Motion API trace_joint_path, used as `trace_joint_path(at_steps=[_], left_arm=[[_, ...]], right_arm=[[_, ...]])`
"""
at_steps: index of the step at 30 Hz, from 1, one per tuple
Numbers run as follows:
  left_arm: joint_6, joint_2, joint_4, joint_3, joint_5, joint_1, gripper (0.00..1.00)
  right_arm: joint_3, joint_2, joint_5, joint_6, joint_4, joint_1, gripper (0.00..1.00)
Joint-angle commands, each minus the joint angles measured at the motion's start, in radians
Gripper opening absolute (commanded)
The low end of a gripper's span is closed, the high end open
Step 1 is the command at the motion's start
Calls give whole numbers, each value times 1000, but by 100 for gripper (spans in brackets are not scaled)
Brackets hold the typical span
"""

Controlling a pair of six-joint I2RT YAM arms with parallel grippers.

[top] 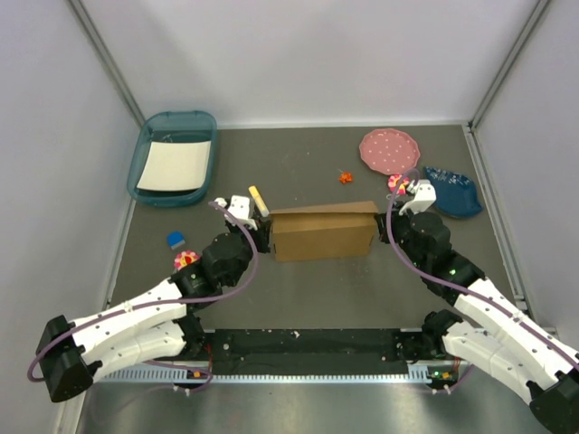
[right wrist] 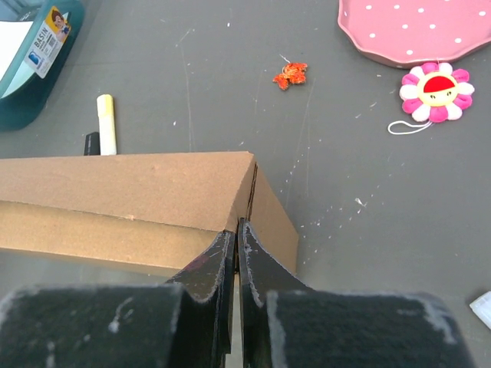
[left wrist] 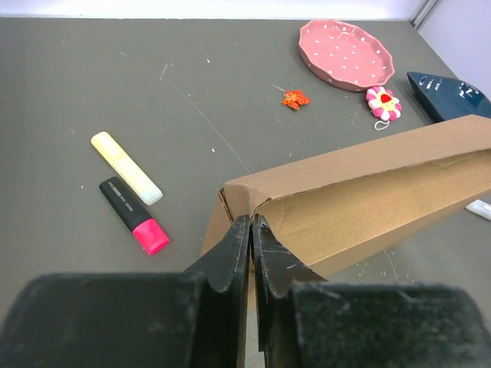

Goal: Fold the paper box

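Observation:
The paper box (top: 324,233) is brown cardboard, standing as a partly open long rectangular shape at the table's middle. My left gripper (top: 263,231) is at its left end. In the left wrist view the jaws (left wrist: 252,224) are shut on the thin end wall of the box (left wrist: 368,199), with a strip of cardboard showing between the fingers. My right gripper (top: 384,226) is at the right end. In the right wrist view its jaws (right wrist: 238,227) are shut on the end wall's edge at the box's (right wrist: 130,192) corner. A lid seam runs along the front.
A teal tray (top: 149,136) with white paper sits back left. A pink plate (top: 389,149), a dark blue dish (top: 452,192), a flower toy (top: 398,183) and an orange scrap (top: 345,176) lie back right. A yellow highlighter (left wrist: 126,167) and a black-pink marker (left wrist: 133,215) lie left of the box.

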Motion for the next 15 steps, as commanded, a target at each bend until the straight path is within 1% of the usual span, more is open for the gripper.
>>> trace_joint_path(at_steps=[1,2,7,10,15], left_arm=[[1,8,51,24,26,6,3],[-3,9,54,18,28,6,0],[-33,3,95,-45,57,6,0],[-54,9,118,-72,101,6,0],[-100,37,146,-106,120,3,0]], right_arm=[[18,15,-14,16,-114,5,0],[16,13,-15,16,-114,5,0],[10,4,-20,19,-116,5,0],[9,2,-21,20,-116,3,0],[7,2,-23,17,-117,5,0]])
